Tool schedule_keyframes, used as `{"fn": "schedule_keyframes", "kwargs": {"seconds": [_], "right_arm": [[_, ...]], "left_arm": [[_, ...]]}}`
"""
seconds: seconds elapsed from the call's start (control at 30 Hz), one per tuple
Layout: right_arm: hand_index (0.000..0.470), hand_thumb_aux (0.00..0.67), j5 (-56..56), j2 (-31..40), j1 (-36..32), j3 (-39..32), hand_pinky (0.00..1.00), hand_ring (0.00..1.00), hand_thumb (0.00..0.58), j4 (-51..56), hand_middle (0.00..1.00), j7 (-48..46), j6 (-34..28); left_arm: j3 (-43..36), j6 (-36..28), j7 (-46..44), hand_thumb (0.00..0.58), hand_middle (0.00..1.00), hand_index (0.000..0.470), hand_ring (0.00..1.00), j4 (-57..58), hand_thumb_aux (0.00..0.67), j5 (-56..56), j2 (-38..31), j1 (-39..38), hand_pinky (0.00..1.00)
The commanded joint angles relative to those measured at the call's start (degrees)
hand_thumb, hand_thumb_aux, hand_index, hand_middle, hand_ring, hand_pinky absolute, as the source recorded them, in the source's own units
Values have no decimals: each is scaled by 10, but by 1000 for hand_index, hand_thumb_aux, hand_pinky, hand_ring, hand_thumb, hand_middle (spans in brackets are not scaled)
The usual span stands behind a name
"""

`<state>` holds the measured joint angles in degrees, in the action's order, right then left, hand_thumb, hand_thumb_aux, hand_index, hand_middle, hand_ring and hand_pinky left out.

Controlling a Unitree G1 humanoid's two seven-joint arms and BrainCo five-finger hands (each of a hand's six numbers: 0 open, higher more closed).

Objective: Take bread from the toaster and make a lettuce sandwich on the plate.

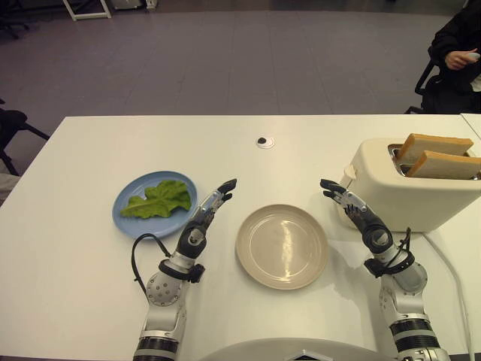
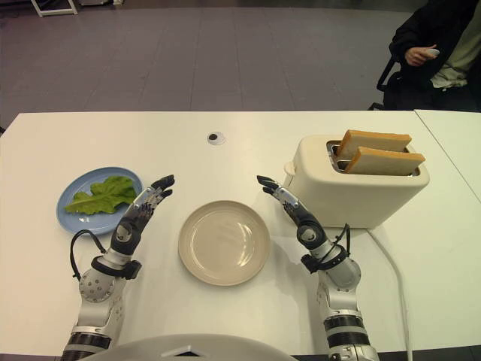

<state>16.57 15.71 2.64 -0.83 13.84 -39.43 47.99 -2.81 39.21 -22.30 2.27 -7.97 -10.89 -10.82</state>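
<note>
**Both hands hovering open, bread sitting in toaster**

Two bread slices (image 1: 436, 154) are standing in the cream toaster (image 1: 398, 203) near the tabletop's (image 1: 90, 286) right edge. A lettuce leaf (image 1: 158, 199) is lying on the blue plate (image 1: 150, 229) toward the left edge. The left hand (image 1: 204, 218) and right hand (image 1: 353, 210) are flanking the beige plate (image 1: 282, 244), fingers extended, gripping nothing.

On the counter (image 1: 90, 301), the plate (image 1: 282, 245) lies at centre; the lettuce (image 1: 159, 198) on a second plate (image 1: 161, 227) sits left of it, the toaster (image 1: 398, 199) right, bread (image 1: 443, 164) in its slots.
</note>
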Motion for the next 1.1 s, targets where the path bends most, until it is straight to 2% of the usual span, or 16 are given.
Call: {"fn": "schedule_keyframes", "kwargs": {"seconds": [0.03, 0.23, 0.27, 0.33, 0.4, 0.47, 0.5, 0.57, 0.67, 0.77, 0.93, 0.97, 1.03, 1.07, 1.1], "right_arm": [[0, 0, 28, 5, -8, -10, 0, 0, 0, 7, 0, -26, -10], [0, 0, 30, 8, -2, -22, 0, 0, 0, 3, 0, -49, -14], [0, 0, 37, 18, 7, -32, 0, 0, 0, -19, 0, -64, -23], [0, 0, 139, 78, 62, -45, 0, 0, 0, -156, 0, -118, -89], [0, 0, 282, 156, 103, 32, 0, 0, 0, -289, 0, -150, -157], [0, 0, 355, 207, 100, 145, 0, 0, 0, -321, 0, -147, -183], [0, 0, 344, 229, 84, 192, 0, 0, 0, -300, 0, -134, -184], [0, 0, 247, 265, 32, 256, 0, 0, 0, -212, 0, -94, -164], [0, 0, -3, 317, -61, 306, 0, 0, 0, -31, 0, 5, -69], [0, 0, -216, 361, -94, 301, 0, 0, 0, 95, 0, 124, 8], [0, 0, -401, 407, -132, 247, 0, 0, 0, 218, 0, 287, 59], [48, 68, -422, 415, -142, 236, 0, 0, 112, 241, 0, 314, 66], [203, 289, -452, 430, -160, 213, 0, 0, 392, 276, 0, 358, 75], [251, 357, -461, 435, -167, 200, 0, 0, 454, 289, 0, 375, 78], [284, 405, -468, 439, -171, 190, 0, 0, 489, 297, 0, 389, 81]], "left_arm": [[-4, 0, 0, 0, 0, 0, 0, 8, 0, 2, 3, 0, 0], [-8, -3, -1, 0, 0, 0, 0, 8, 0, -3, 6, -1, 0], [-8, -4, 0, 0, 0, 0, 0, 7, 0, -2, 7, -2, 0], [-10, -7, 0, 0, 0, 0, 0, 7, 0, 0, 9, 0, 0], [-14, -10, 1, 0, 0, 0, 0, 5, 0, 4, 10, 0, 0], [-16, -10, 3, 0, 0, 0, 0, 3, 0, 7, 13, -2, 0], [-17, -10, 4, 0, 0, 0, 0, 3, 0, 8, 14, -3, 0], [-19, -11, 5, 0, 0, 0, 0, 0, 0, 6, 16, -5, 0], [-24, -17, 5, 0, 0, 0, 0, -2, 0, 5, 19, -3, 0], [-27, -21, 3, 0, 0, 0, 0, 2, 0, 7, 20, 4, 0], [-32, -28, 3, 0, 0, 0, 0, 6, 0, 9, 22, 13, 0], [-33, -29, 3, 0, 0, 0, 0, 5, 0, 9, 22, 12, 0], [-35, -32, 3, 0, 0, 0, 0, 5, 0, 8, 22, 12, 0], [-35, -32, 3, 0, 0, 0, 0, 4, 0, 8, 21, 12, 0], [-36, -33, 2, 0, 0, 0, 0, 4, 0, 6, 20, 11, 0]]}}
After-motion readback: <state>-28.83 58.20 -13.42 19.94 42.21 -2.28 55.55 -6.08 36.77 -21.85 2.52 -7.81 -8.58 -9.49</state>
